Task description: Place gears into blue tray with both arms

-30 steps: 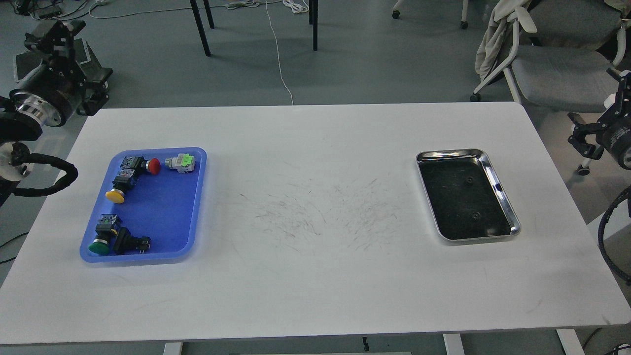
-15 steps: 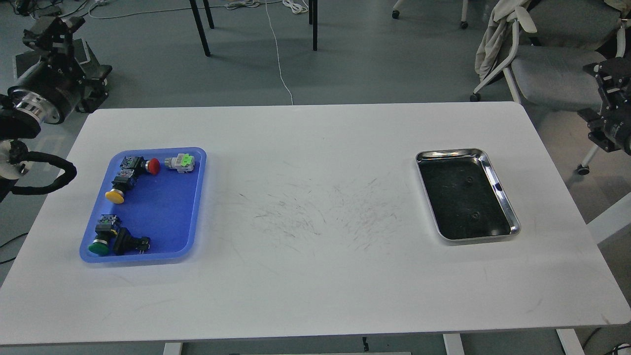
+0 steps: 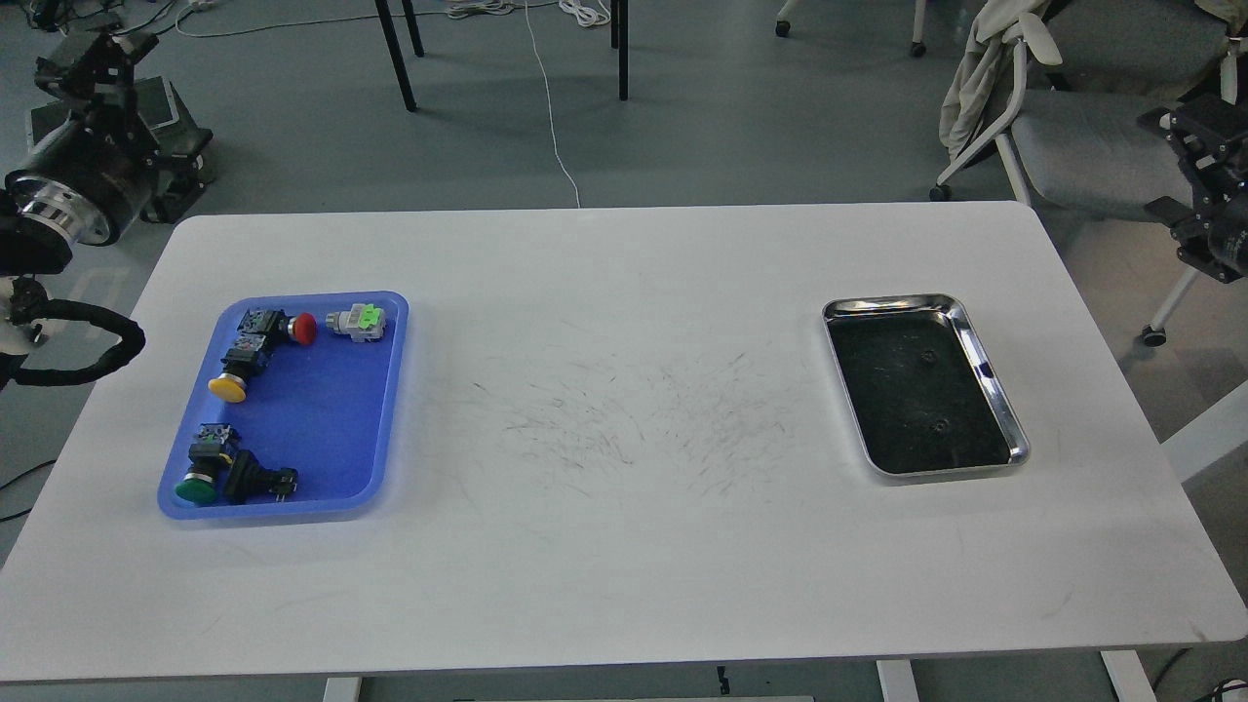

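Observation:
Two tiny black gears (image 3: 927, 357) (image 3: 941, 425) lie on the dark bottom of the steel tray (image 3: 987, 369) at the table's right. At the left stands the blue tray (image 3: 331, 409), holding several push buttons with red, yellow and green caps. Beyond the table's far left corner, off the tabletop, hangs my left gripper (image 3: 90, 60). My right gripper (image 3: 1194, 132) is at the right edge of the view, past the table's far right corner. Both are dark, and their fingers cannot be told apart. Neither is near a gear or touches anything.
The white table (image 3: 624, 546) has scuff marks in its middle. A grey office chair (image 3: 1092, 136) with cloth draped over it stands close behind the right gripper. Table legs and cables are on the floor beyond the far edge.
My right arm has risen along the right edge, bringing its gripper up beside the chair. The left arm has drifted slightly left. Trays, buttons and gears have not moved.

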Robot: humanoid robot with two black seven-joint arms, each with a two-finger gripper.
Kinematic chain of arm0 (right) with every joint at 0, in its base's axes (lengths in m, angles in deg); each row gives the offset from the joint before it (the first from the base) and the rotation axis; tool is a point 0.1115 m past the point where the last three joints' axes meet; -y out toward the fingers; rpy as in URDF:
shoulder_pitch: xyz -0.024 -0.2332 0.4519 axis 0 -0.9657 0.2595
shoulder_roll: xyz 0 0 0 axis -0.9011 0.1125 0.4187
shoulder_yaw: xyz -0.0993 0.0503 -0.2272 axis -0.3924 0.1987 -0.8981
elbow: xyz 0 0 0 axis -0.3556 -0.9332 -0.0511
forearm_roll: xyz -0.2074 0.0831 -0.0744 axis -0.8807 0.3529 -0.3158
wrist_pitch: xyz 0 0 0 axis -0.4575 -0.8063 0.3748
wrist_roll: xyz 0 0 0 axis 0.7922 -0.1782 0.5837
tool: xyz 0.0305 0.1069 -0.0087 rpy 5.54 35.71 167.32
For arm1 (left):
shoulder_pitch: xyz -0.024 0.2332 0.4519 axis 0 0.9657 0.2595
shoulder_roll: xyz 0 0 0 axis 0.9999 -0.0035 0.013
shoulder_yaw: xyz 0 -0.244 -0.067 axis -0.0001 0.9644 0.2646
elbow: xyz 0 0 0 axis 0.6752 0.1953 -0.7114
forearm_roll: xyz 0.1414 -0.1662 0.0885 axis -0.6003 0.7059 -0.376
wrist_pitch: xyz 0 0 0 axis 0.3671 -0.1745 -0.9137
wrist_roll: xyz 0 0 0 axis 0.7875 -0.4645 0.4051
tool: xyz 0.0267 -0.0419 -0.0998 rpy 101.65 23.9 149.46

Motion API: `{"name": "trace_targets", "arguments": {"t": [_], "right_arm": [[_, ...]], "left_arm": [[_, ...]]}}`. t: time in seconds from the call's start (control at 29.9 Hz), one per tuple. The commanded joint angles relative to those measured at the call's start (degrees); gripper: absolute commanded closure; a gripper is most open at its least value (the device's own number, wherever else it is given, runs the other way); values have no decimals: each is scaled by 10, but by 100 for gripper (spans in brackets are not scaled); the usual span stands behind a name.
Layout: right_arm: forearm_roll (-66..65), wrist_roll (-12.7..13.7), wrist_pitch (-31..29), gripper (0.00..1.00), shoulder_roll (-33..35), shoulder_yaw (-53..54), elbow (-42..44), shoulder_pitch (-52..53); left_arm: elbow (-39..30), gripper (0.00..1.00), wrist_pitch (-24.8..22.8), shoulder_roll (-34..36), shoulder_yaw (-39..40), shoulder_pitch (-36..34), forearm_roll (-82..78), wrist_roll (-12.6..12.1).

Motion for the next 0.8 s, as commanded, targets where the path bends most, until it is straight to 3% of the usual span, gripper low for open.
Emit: {"name": "trace_targets", "arguments": {"t": [0.0,0.1,0.17,0.23,0.77], "right_arm": [[-17,11,4,6,0,-4,9,30],[-32,40,-6,6,-3,-4,5,45],[-73,64,-24,15,-4,-4,5,52],[-124,76,-60,16,-9,-4,16,57],[-531,67,-168,13,-120,-52,132,104]], "left_arm": [[0,1,0,0,1,0,1,1],[0,1,0,0,1,-1,1,1],[0,1,0,0,1,-1,1,1],[0,1,0,0,1,-1,1,1],[-4,1,1,1,2,-1,2,1]]}}
